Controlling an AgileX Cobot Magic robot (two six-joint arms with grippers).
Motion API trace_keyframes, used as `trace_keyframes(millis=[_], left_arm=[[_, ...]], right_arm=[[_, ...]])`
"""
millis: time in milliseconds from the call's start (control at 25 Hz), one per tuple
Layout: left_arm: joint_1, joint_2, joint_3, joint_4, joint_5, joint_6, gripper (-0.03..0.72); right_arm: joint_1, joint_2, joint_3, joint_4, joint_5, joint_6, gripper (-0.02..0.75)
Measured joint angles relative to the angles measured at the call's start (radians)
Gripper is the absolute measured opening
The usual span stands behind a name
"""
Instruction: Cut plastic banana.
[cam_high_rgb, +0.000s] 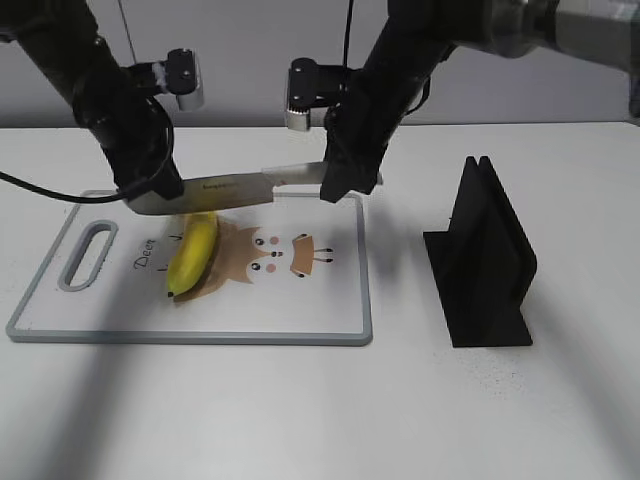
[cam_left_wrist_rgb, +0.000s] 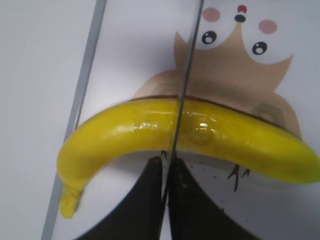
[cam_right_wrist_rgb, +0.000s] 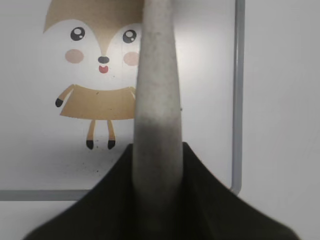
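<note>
- While both arms are reaching in over the white table (cam_high_rgb: 320, 420), the glossy, curved yellow plastic banana (cam_high_rgb: 193, 255) is lying on the white rectangular cutting board with a grey rim and a cartoon fox print (cam_high_rgb: 300, 300), towards its left side and partly covering the fox.
- A long silver-bladed kitchen knife with a pale grey handle (cam_high_rgb: 235, 188) is hanging level across the board, its blade crossing over the banana's far end in the exterior view.
- The right gripper (cam_high_rgb: 340, 185) is pinching the knife's handle; in its wrist view the dark fingers (cam_right_wrist_rgb: 210, 200) are pressing in on both sides of the grey shaft, presumably to steer the cut.
- The left gripper (cam_high_rgb: 150, 195) is sitting at the blade's tip end; its wrist view shows two dark fingers (cam_left_wrist_rgb: 145, 200) squeezed against the thin blade edge, which I take as steadying the knife so it comes down straight.
- From that wrist view the blade is lining up across the banana's middle, seemingly touching or just above the skin; I cannot tell which.
- A black slotted plastic knife stand (cam_high_rgb: 485, 260) is standing empty, well apart to the right of the board.
</note>
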Motion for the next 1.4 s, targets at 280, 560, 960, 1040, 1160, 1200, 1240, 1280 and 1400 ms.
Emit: trace_keyframes(millis=[280, 560, 960, 1040, 1160, 1200, 1240, 1280, 1400], left_arm=[[0.001, 0.044, -0.017, -0.023, 0.001, 0.004, 0.010], [0.005, 0.051, -0.020, -0.037, 0.006, 0.004, 0.013], [0.006, 0.052, -0.020, -0.041, 0.006, 0.003, 0.014], [0.006, 0.052, -0.020, -0.041, 0.006, 0.003, 0.014], [0.006, 0.052, -0.020, -0.041, 0.006, 0.003, 0.014], [0.006, 0.052, -0.020, -0.041, 0.006, 0.003, 0.015], [0.006, 0.052, -0.020, -0.041, 0.006, 0.003, 0.015], [0.006, 0.052, -0.020, -0.041, 0.006, 0.003, 0.015], [0.006, 0.051, -0.020, -0.041, 0.006, 0.003, 0.015]], right_arm=[[-0.006, 0.048, -0.001, -0.002, -0.004, 0.001, 0.181], [-0.006, 0.048, -0.002, -0.007, -0.004, 0.002, 0.181], [-0.006, 0.048, -0.002, -0.007, -0.004, 0.003, 0.181], [-0.006, 0.048, -0.002, -0.007, -0.004, 0.003, 0.181], [-0.006, 0.048, -0.002, -0.007, -0.004, 0.003, 0.181], [-0.006, 0.048, -0.002, -0.007, -0.004, 0.003, 0.181], [-0.006, 0.048, -0.002, -0.007, -0.004, 0.003, 0.181], [-0.006, 0.048, -0.002, -0.007, -0.004, 0.003, 0.181], [-0.006, 0.048, -0.002, -0.007, -0.004, 0.003, 0.181]])
